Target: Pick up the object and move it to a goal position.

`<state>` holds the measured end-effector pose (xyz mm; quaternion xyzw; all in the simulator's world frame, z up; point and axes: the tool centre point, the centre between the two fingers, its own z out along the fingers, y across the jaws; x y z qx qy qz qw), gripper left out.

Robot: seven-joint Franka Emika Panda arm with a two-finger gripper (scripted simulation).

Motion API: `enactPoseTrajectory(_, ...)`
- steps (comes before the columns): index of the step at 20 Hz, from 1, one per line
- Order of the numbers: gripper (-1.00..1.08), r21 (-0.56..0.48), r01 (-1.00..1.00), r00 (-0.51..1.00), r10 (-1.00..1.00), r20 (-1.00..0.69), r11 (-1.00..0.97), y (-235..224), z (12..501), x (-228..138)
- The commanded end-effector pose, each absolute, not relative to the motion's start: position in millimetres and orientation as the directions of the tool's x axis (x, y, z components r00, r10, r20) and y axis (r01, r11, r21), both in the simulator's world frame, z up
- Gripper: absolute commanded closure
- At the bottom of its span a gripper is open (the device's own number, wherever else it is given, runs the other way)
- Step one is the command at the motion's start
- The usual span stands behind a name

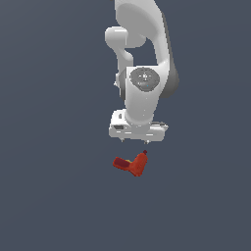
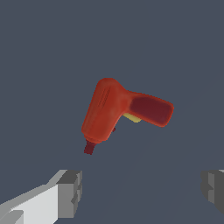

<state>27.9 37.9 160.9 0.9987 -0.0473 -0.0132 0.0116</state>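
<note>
Exterior view: pincer [image 1: 133, 141] hangs just above the object [image 1: 131, 165], which lies on the worktop [image 1: 54, 196], apparently positioned for a downward approach. Wrist view: fingers [image 2: 70, 192] stand wide apart, empty; the object [image 2: 118, 113] lies ahead of them, ungrasped.

**One toy on a bare slate floor**

I see a flat, dull blue-grey surface [image 1: 54, 196] filling both views, and no edge or corner of it shows, so I cannot place anything against its borders. Lying directly on it is one small red-orange L-shaped toy drill [image 1: 131, 164]. Its thicker body ends in a dark tip, its darker red arm juts sideways, and a yellow spot sits at their inner angle.
</note>
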Motion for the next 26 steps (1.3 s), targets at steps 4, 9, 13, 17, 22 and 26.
enactPoseTrajectory(4, -1.00, 0.064, -0.199, 0.977, -0.203, -0.060, -0.978, 48, 139, 36)
enactPoseTrajectory(9, -1.00, 0.113, -0.293, 0.950, -0.302, -0.080, -0.950, 57, 119, 42)
enactPoseTrajectory(13, -1.00, 0.158, -0.363, 0.921, -0.379, -0.087, -0.918, 64, 102, 46)
enactPoseTrajectory(17, -1.00, 0.204, -0.426, 0.889, -0.450, -0.084, -0.881, 72, 86, 49)
enactPoseTrajectory(22, -1.00, 0.250, -0.484, 0.855, -0.514, -0.072, -0.839, 79, 71, 51)
enactPoseTrajectory(26, -1.00, 0.275, -0.513, 0.835, -0.548, -0.061, -0.813, 83, 62, 52)
